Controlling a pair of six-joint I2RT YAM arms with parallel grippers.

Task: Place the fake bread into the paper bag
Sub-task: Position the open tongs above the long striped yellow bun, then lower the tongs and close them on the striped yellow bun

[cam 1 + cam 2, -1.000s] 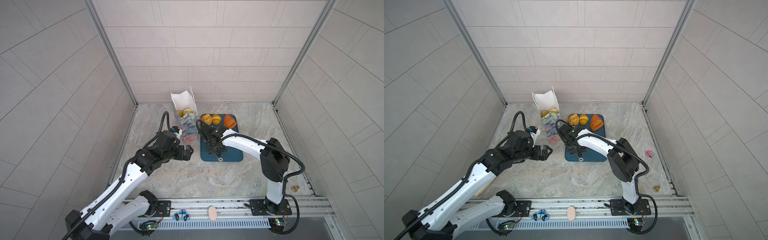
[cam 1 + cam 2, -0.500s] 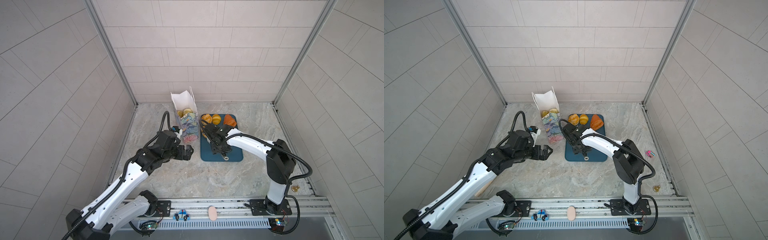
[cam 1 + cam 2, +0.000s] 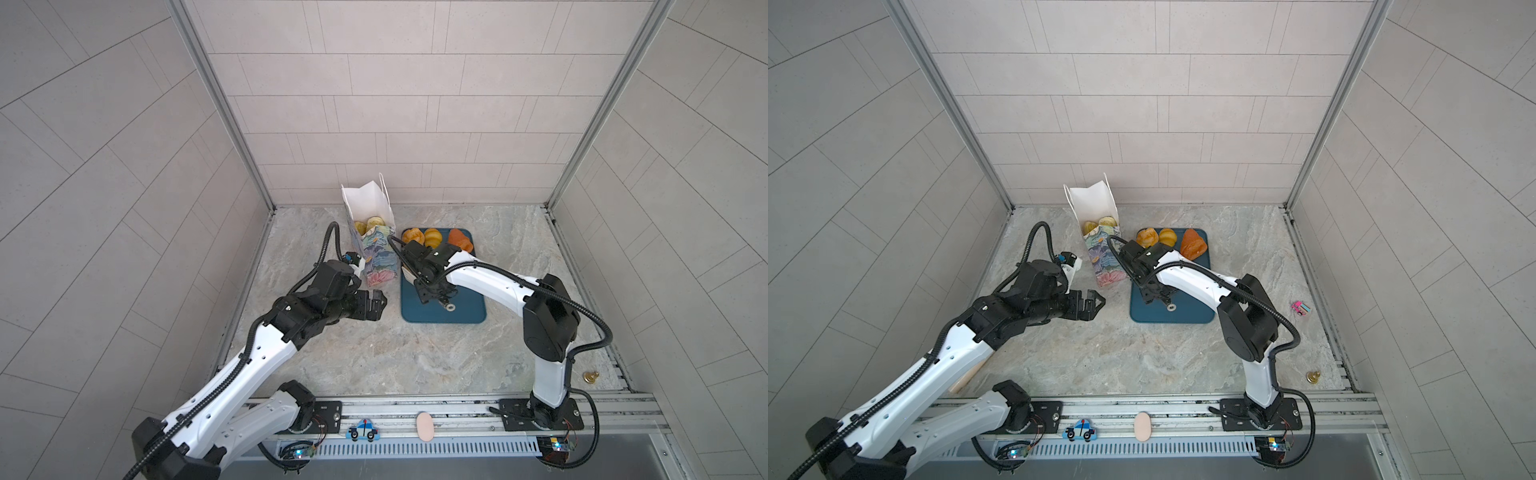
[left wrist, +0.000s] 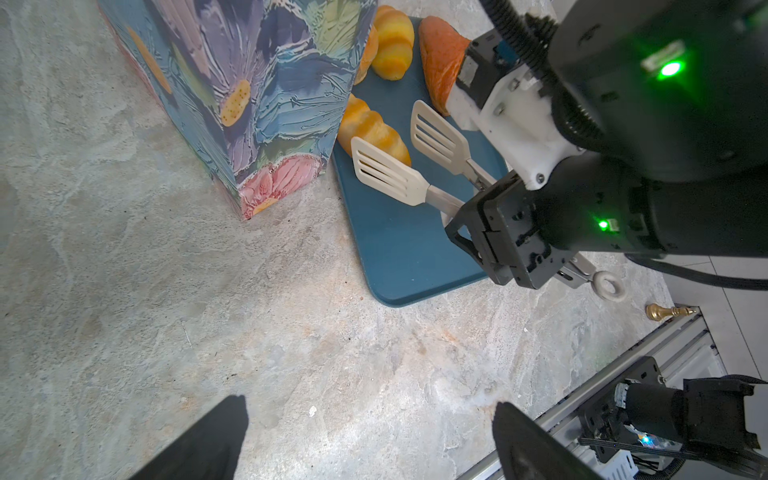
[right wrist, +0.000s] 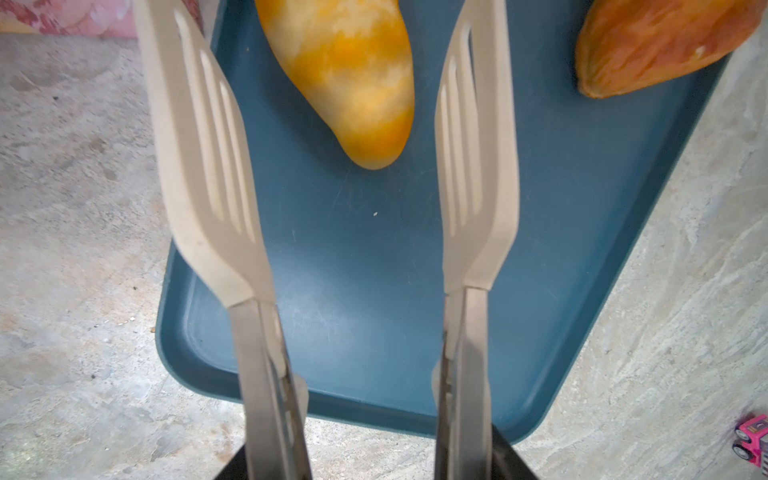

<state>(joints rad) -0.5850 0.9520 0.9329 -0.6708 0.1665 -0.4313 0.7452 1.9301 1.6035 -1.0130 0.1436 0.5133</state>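
Far of centre on the grey marbled tabletop [image 3: 374, 357], the tall white flower-printed paper bag [image 3: 376, 259] stands upright with golden toy rolls [image 3: 374, 223] inside, a dark blue plastic tray [image 3: 457, 309] just right of it. Near the bag the left gripper [image 3: 379, 305] hangs spread wide, empty. The right gripper [image 4: 498, 232] clamps beige slotted tongs [image 4: 395, 174], blades apart beside a yellow toy croissant [image 5: 349, 79] on the tray.
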